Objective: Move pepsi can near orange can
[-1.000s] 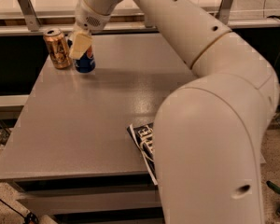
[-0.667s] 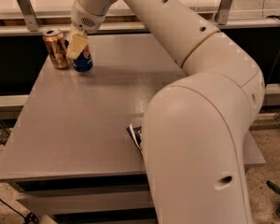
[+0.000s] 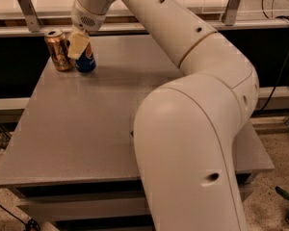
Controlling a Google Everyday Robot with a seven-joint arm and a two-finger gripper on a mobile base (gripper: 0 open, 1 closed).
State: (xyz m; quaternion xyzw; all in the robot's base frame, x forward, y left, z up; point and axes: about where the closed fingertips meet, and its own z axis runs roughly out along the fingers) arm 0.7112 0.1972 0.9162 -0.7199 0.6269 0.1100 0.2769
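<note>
Pepsi can (image 3: 88, 62) upright, beside orange can (image 3: 58, 50), end effector (image 3: 79, 46) at its top

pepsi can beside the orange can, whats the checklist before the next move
1. pepsi can standing upright on the table: ok.
2. orange can upright, not knocked: ok.
3. pepsi can near the orange can: ok, it stands just right of it.
4. Gap between the two cans, touching or apart: cannot tell, the gripper covers that spot.
5. Gripper's hold on the pepsi can: cannot tell; it sits at the can's upper half.
6. Room to lift the gripper straight up: ok, nothing shows above it but the arm itself.
</note>
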